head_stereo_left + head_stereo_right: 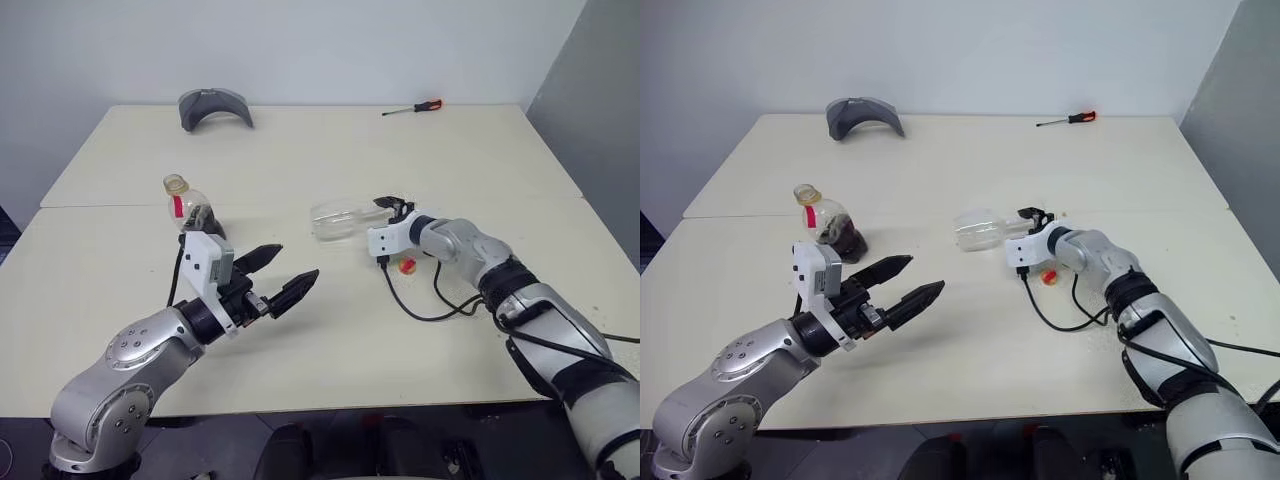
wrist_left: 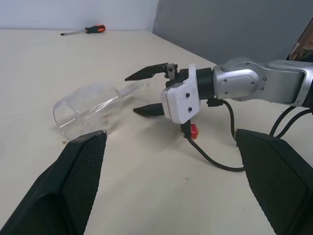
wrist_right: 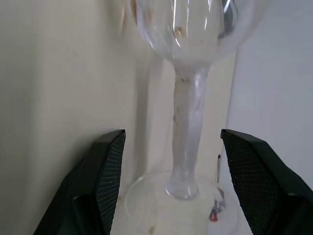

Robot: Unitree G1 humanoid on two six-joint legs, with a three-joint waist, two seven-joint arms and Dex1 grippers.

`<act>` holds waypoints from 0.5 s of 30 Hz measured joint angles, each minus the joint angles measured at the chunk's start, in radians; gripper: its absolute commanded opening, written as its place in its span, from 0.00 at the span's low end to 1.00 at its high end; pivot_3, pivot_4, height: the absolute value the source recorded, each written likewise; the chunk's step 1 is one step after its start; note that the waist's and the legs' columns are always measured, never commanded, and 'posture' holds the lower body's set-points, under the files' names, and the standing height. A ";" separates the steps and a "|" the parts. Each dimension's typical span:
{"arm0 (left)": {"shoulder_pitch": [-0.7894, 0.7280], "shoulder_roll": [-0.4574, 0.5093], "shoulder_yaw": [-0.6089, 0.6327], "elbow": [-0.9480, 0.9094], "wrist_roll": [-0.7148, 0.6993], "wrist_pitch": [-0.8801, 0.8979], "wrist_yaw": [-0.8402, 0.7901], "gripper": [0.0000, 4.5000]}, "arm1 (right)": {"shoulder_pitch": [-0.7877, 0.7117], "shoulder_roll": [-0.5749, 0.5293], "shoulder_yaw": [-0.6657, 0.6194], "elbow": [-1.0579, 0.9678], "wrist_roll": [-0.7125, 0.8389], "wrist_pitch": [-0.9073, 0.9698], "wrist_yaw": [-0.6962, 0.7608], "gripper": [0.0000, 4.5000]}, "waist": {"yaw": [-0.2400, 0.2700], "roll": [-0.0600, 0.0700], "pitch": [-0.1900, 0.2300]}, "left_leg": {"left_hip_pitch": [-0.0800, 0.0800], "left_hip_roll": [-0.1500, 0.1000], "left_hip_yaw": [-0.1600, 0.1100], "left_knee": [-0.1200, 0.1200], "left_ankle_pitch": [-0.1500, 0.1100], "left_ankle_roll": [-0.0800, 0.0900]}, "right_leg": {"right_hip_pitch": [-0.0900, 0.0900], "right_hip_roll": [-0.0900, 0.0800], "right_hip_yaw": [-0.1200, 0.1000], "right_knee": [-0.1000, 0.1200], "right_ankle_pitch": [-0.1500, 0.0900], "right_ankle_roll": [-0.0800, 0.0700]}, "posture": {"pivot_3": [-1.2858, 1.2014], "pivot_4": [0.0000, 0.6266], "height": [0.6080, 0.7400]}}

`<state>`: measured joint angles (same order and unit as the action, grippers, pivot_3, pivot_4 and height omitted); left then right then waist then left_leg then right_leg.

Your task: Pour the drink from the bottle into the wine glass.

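Stem (image 3: 188, 122) between right gripper's (image 2: 146, 90) fingers

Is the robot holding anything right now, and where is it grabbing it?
Nothing is held. The right gripper is open around the stem of the fallen wine glass, not clamped. The left gripper is open and empty.

Bright, even light; soft shadows, blurred close-ups.

bench middle: bare bench (image 1: 330, 160) between the far clutter and the arms.
near left: bottle (image 1: 830, 225) stands just behind the left tool (image 1: 902, 282).
right: wine glass (image 1: 345, 220) lies toppled, its stem between the right tool's (image 2: 146, 92) spread fingers.
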<state>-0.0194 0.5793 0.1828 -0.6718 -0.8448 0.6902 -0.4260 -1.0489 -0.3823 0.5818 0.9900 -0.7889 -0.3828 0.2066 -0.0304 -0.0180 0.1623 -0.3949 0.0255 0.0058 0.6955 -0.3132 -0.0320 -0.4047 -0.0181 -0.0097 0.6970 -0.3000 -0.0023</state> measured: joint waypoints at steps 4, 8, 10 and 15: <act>0.004 -0.003 0.000 0.000 0.000 0.000 0.001 1.00 | -0.041 0.044 0.008 0.077 -0.010 0.008 -0.015 0.52 | -0.001 0.000 0.000 | 0.000 0.000 0.000 0.000 0.000 0.000 | 0.000 0.000 0.000 0.000 0.000 0.000 | 0.52 0.24 1.00; 0.010 -0.007 0.000 -0.001 0.000 0.000 0.004 1.00 | -0.071 0.056 0.008 0.115 -0.013 0.017 -0.043 0.21 | -0.001 0.000 0.000 | 0.000 0.000 0.000 0.000 0.000 0.000 | 0.000 0.000 0.000 0.000 0.000 0.000 | 0.52 0.24 1.00; 0.013 -0.011 0.001 -0.001 0.000 0.000 0.006 1.00 | -0.084 0.061 0.009 0.134 -0.013 0.021 -0.059 0.04 | -0.001 0.000 0.000 | 0.000 0.000 0.000 0.000 0.000 0.000 | 0.000 0.000 0.000 0.001 0.000 0.000 | 0.52 0.24 1.00; 0.013 -0.015 0.001 -0.002 0.000 0.000 0.017 1.00 | -0.104 0.073 0.009 0.172 -0.013 0.023 -0.075 0.01 | 0.000 0.000 0.000 | 0.000 0.000 0.000 0.000 0.000 0.000 | 0.000 0.000 0.000 0.001 0.000 0.000 | 0.52 0.24 1.00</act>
<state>-0.0062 0.5646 0.1834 -0.6737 -0.8452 0.6899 -0.4087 -1.1532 -0.3094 0.5907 1.1618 -0.8019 -0.3597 0.1316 -0.0305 -0.0180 0.1622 -0.3948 0.0253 0.0056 0.6956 -0.3132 -0.0320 -0.4048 -0.0184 -0.0098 0.6976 -0.3000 -0.0024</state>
